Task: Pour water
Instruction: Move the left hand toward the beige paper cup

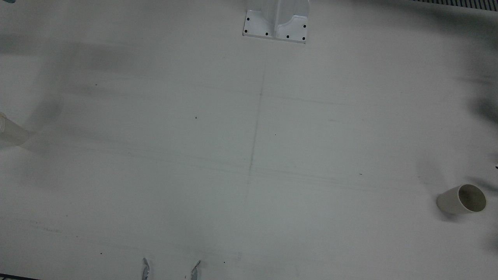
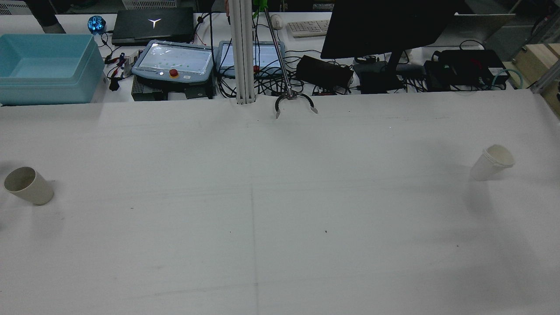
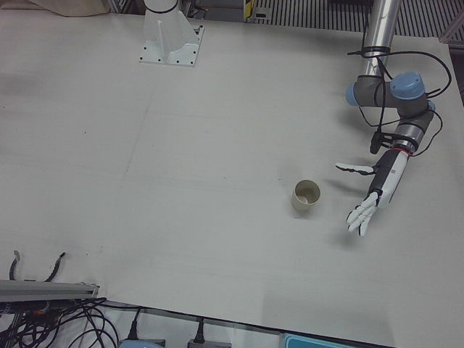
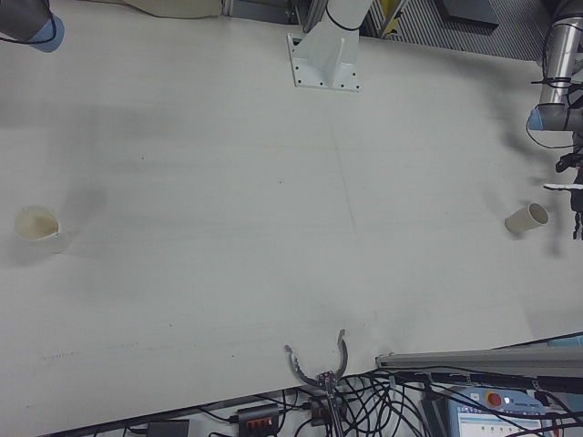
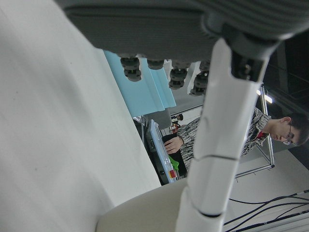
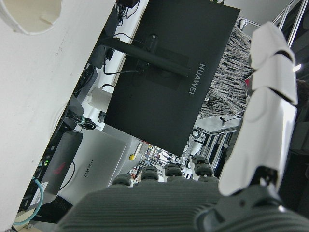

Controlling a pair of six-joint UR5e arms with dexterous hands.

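A beige cup (image 2: pixel 28 186) stands upright at the table's left side in the rear view; it also shows in the front view (image 1: pixel 463 199), the left-front view (image 3: pixel 306 196) and the right-front view (image 4: pixel 528 217). A white paper cup (image 2: pixel 492 162), which looks like a nested stack, stands at the right side, also seen in the right-front view (image 4: pixel 36 223). My left hand (image 3: pixel 373 192) is open, fingers spread, hovering beside the beige cup and apart from it. My right hand (image 6: pixel 207 193) shows only in its own view, open and empty, with the white cup's rim (image 6: pixel 29 14) at the top left.
A white pedestal base (image 1: pixel 276 23) is bolted at the robot's edge of the table. A grabber tool's claw (image 2: pixel 295 103) rests on the operators' edge. A blue bin (image 2: pixel 48 65), pendants, a monitor (image 2: pixel 389 26) and cables lie beyond that edge.
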